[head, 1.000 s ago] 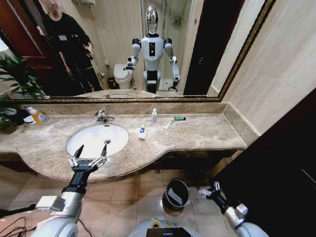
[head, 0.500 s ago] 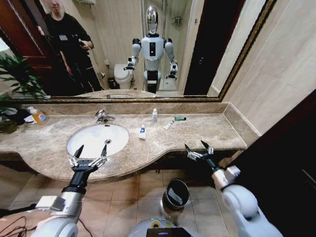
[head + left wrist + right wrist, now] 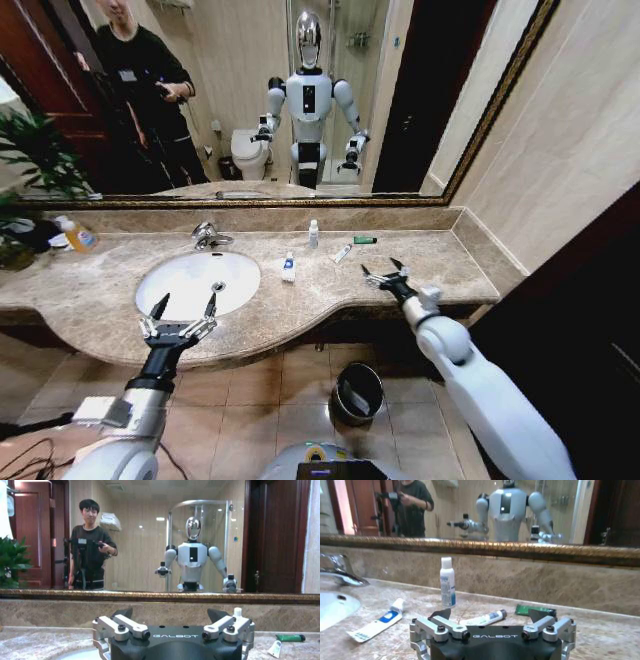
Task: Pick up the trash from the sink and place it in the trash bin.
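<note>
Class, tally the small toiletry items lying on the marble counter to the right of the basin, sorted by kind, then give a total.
Upright white bottle: 1
White tube with blue label: 1
Small white tube: 1
Green piece: 1
Total: 4

Both arms have glossy white shells with grey joint sections; the left gripper [image 3: 183, 309] and right gripper [image 3: 384, 270] have black pointed fingertips on silver-grey linkages. In the wrist views each gripper [image 3: 170, 617] [image 3: 490, 617] shows a black body with white "GALBOT" lettering, silver finger brackets with black bolt heads, and small screw holes along the top edge. Dark cables trail at lower left of the head view.
</note>
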Motion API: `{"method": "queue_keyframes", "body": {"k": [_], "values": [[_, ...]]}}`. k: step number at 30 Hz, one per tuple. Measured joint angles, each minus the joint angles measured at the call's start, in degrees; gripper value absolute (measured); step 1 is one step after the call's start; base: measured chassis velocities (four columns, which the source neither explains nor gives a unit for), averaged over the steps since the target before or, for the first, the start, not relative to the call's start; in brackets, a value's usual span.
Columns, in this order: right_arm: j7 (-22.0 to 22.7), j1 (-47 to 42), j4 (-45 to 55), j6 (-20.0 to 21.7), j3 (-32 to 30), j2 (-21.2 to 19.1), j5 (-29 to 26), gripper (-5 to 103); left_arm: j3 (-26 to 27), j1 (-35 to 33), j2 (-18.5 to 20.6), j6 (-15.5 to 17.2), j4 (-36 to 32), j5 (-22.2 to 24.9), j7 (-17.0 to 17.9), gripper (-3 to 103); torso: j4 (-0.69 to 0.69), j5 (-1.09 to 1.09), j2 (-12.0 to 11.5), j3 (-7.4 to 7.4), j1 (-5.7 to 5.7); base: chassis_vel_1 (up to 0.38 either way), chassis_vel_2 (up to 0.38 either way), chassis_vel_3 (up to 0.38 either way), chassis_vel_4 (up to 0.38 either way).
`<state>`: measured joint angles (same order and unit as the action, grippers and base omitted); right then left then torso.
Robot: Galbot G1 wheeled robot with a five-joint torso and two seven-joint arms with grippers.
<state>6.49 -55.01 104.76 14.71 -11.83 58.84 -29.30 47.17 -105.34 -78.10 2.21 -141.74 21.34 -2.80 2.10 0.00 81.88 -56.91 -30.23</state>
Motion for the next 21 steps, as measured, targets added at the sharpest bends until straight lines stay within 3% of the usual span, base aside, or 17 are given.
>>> {"method": "queue_keyframes", "body": {"k": [5, 10, 15, 21], "values": [[5.5, 11.9, -8.0, -0.3, 10.0, 3.1, -1.2, 100, 0.0, 0.0, 0.0, 0.0, 0.0, 0.0, 0.0, 100, 0.02, 0.02, 0.0, 0.0, 0.0, 0.0, 0.0, 0.0, 0.0], [9.6, 18.5, -11.9, 1.1, 15.4, 5.9, -3.5, 100, 0.0, 0.0, 0.0, 0.0, 0.0, 0.0, 0.0, 100, 0.02, 0.03, 0.0, 0.0, 0.0, 0.0, 0.0, 0.0, 0.0], [13.4, 20.9, -14.1, 5.2, 17.4, 7.7, -7.5, 100, 0.0, 0.0, 0.0, 0.0, 0.0, 0.0, 0.0, 100, 0.01, 0.02, 0.0, 0.01, 0.0, 0.0, 0.0, 0.0, 0.0], [16.6, 22.9, -18.6, 6.0, 18.1, 9.7, -9.9, 100, 0.0, 0.0, 0.0, 0.0, 0.0, 0.0, 0.0, 100, 0.0, 0.01, 0.0, 0.01, 0.0, 0.0, 0.0, 0.0, 0.0]]}}
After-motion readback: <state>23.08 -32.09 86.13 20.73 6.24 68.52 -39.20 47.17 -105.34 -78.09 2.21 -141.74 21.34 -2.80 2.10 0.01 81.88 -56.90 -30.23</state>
